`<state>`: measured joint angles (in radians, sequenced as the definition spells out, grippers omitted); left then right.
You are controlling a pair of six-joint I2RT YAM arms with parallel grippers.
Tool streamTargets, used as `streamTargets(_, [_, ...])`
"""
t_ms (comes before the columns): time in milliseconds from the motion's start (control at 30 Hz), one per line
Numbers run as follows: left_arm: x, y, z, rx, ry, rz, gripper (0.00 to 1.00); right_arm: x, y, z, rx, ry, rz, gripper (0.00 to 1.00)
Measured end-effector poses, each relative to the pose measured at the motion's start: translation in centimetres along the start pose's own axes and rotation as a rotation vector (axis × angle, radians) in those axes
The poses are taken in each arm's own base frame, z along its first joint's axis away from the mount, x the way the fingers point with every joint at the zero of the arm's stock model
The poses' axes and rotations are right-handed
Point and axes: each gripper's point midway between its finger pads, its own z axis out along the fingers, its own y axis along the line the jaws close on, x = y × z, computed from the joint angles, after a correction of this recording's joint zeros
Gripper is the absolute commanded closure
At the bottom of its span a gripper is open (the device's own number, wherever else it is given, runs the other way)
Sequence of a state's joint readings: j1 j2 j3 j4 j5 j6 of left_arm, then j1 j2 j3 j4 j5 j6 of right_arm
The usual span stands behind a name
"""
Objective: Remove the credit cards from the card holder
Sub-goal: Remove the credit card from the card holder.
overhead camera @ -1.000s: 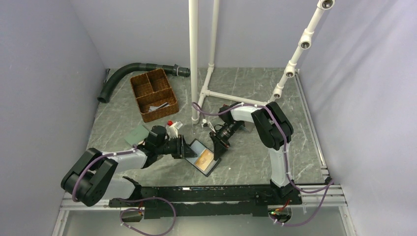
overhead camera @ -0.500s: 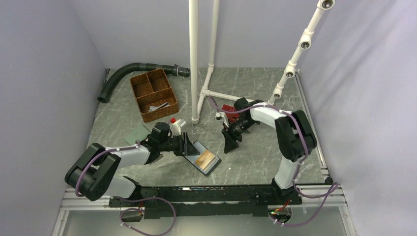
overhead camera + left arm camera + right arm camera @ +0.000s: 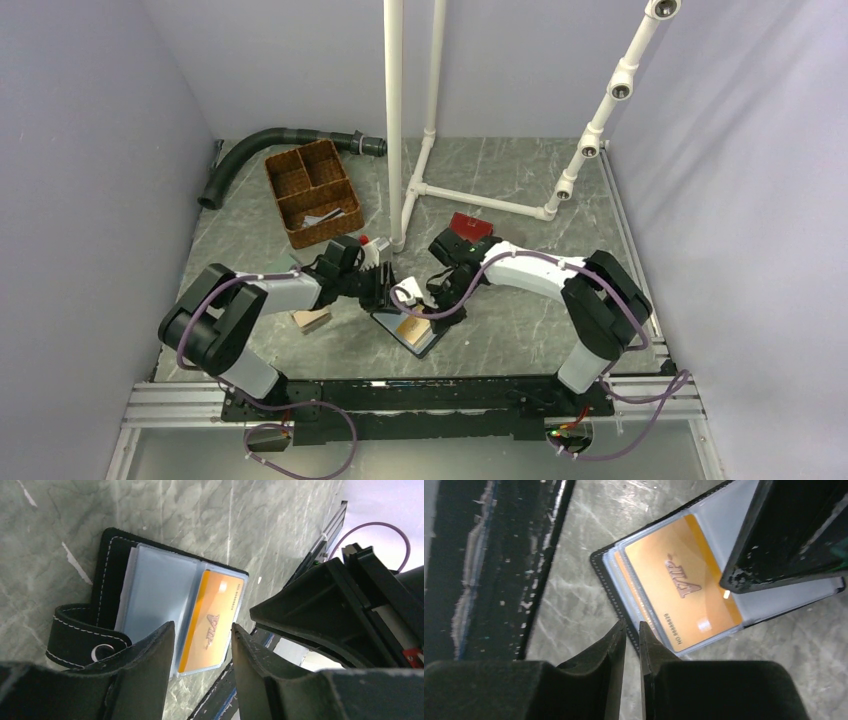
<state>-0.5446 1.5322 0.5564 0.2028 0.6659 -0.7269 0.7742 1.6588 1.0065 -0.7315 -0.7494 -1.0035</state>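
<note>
From above, you see the holder (image 3: 420, 342) lying open on the table (image 3: 520, 190), near the front edge, between the two arms. Your left gripper (image 3: 385, 292) reaches it from the left and your right gripper (image 3: 435, 312) from the right. Both are low over it and very near each other. A tan wallet (image 3: 310, 320) lies beside the left forearm on its near side. A red wallet (image 3: 470, 224) lies behind the right arm. A basket (image 3: 343, 178) and a hose (image 3: 262, 147) are close together at the back left.

In the left wrist view, the holder lies flat with its strap (image 3: 75, 635) folded out. One half shows the light blue panel. The orange card (image 3: 212, 622) sits in the sleeve of the other half. The left jaws stand apart with nothing between them, over the middle of the holder. You cannot tell if they touch it. The right gripper fills the right side of this view.

In the right wrist view, the orange card shows the letters VIP and lies inside its sleeve. The right jaws are almost together, with only a thin slit between them, and you see nothing held in it. Their tips are just beside the holder's outer edge. One of the left fingers (image 3: 784, 530) stands over the blue half.
</note>
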Motion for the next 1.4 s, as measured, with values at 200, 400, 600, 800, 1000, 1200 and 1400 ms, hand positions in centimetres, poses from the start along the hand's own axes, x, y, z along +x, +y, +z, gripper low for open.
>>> streamTargets(200, [1.1,1.1,0.4,-0.038,0.059,-0.046,0.51,0.2,-1.0,1.5,0.065,0.077,-0.105,0.82])
streamTargets(400, [1.2,1.1,0.5,-0.033,0.082,-0.058,0.51,-0.5,-1.0,2.3,0.076,0.095,-0.153,0.82])
streamTargets(600, [1.7,1.1,0.8,-0.025,0.115,-0.074,0.51,-0.5,-1.2,2.4,0.104,0.11,-0.126,0.82])
streamTargets(800, [2.2,1.0,1.1,-0.015,0.141,-0.078,0.55,-0.4,-1.4,2.3,0.15,0.131,-0.073,0.74])
streamTargets(1000, [2.4,1.8,1.3,-0.041,0.148,-0.098,0.95,-0.4,-1.3,2.4,0.161,0.127,-0.042,0.74])
streamTargets(1200, [2.4,1.7,1.2,-0.015,0.165,-0.123,1.0,-0.2,-1.3,2.3,0.182,0.12,-0.038,0.72])
streamTargets(1400, [2.2,1.5,1.0,-0.019,0.15,-0.115,1.0,-0.2,-1.2,2.2,0.186,0.113,-0.029,0.64])
